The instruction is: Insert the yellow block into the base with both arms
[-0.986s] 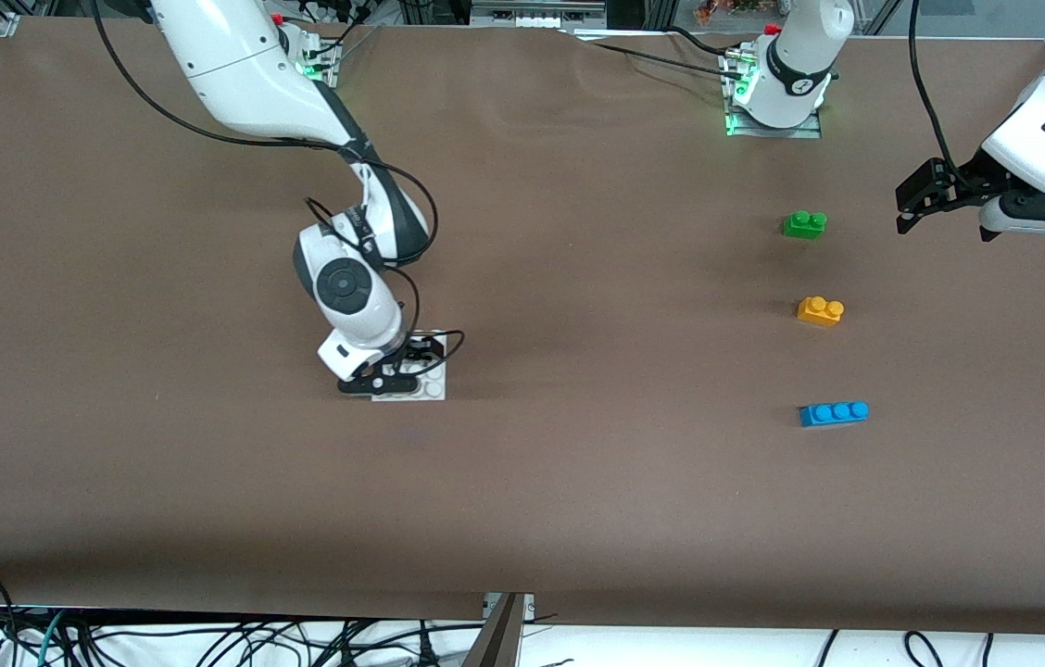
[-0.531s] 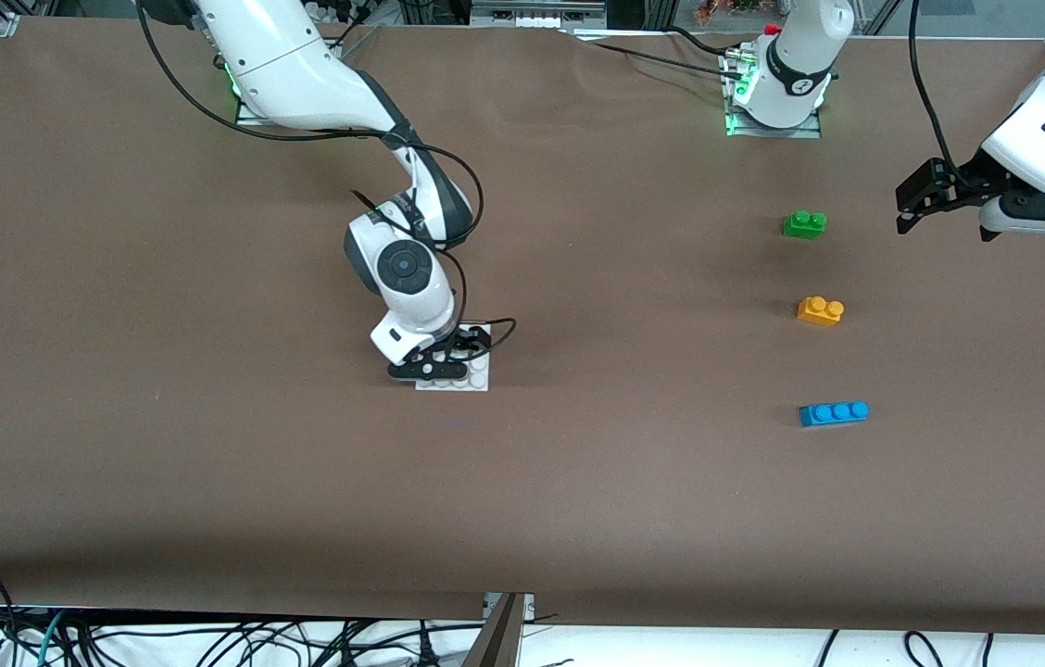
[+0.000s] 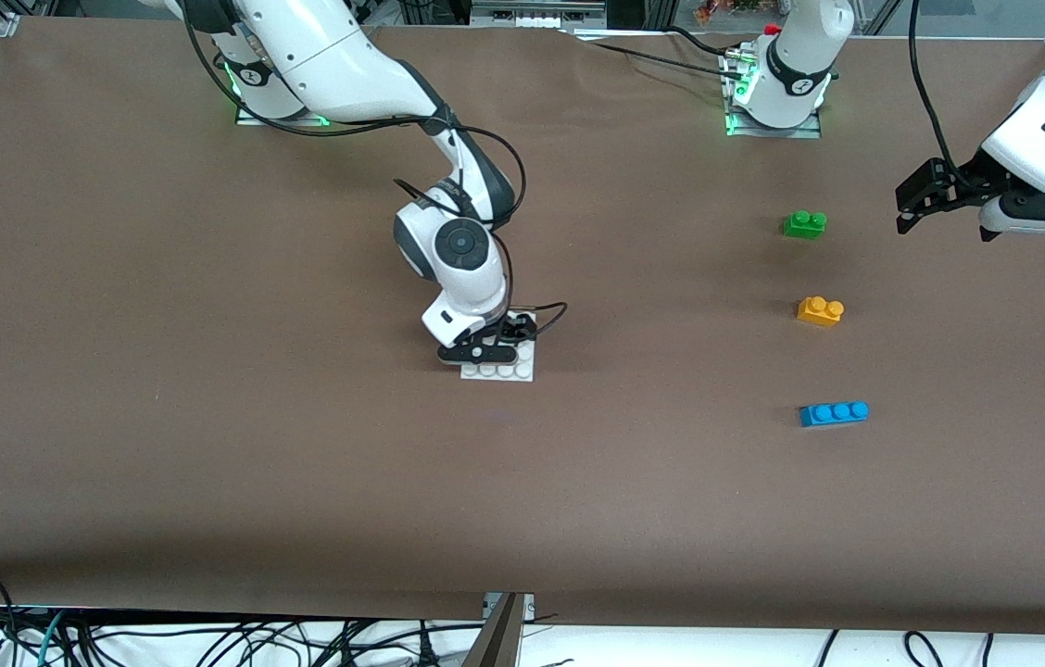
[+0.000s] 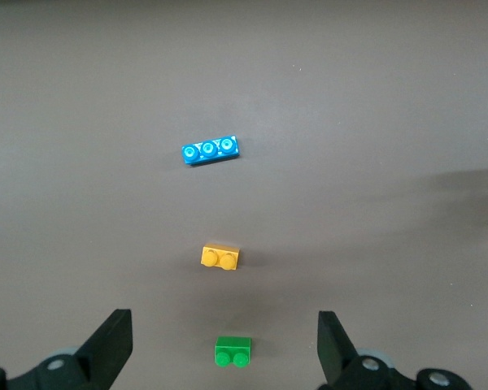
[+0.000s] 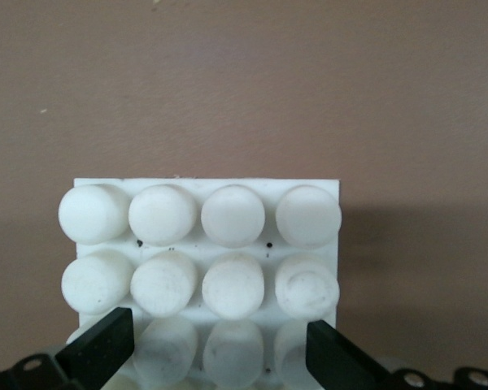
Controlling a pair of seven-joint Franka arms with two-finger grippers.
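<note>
Keep the right gripper (image 3: 497, 345) clamped across the base (image 3: 511, 371) and level – the yellow block (image 3: 820, 310) lies toward the left arm's end from it; the left gripper (image 3: 913, 199) waits, fingers apart

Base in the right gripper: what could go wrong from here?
1. The right gripper grips the base at one edge only; pressing a brick in may tilt it or slip it free.
2. The yellow block sits between the green brick and blue brick; the open left gripper could grab the wrong one.
3. The right arm's cable loops beside the base and might snag.
</note>
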